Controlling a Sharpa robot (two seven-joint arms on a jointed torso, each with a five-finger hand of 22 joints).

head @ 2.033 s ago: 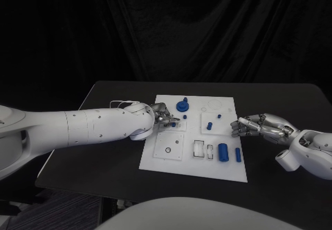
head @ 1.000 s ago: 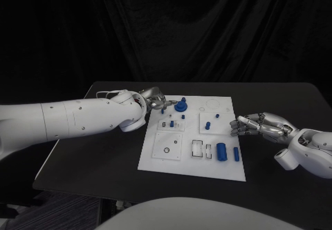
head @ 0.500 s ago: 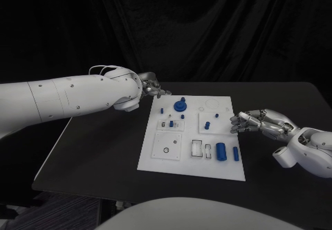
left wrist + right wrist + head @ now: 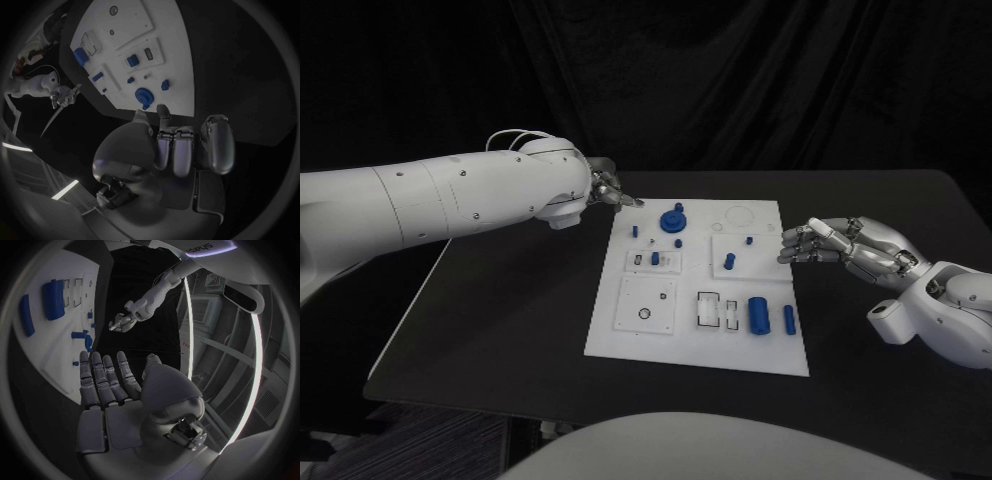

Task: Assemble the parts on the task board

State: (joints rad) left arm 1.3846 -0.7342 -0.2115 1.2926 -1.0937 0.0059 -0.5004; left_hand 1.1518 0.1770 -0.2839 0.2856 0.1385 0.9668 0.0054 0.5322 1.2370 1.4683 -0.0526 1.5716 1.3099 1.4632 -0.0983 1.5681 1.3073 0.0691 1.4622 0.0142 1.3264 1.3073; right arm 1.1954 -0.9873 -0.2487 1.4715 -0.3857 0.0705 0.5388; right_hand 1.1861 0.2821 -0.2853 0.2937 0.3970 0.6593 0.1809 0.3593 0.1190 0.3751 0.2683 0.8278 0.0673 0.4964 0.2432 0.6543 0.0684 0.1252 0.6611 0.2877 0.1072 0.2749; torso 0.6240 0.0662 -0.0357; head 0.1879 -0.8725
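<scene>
Parts in blue are spread over the white rectangular task board (image 4: 678,330) at the middle of the black table (image 4: 502,320): a round knobbed piece (image 4: 674,219) near its far edge, a thick cylinder (image 4: 759,314) and a slim rod (image 4: 788,319) near its right edge. Since the previous frames, the left hand (image 4: 604,188) has been lifted off the board past its far-left corner, fingers curled in on nothing seen. The right hand (image 4: 831,241) is held beside the board's right edge, fingers stretched out, empty. Bare tabletop is left on both sides.

white task board (image 4: 661,335) lies flat mid-table, blue parts (image 4: 762,314) scattered on it.
</scene>
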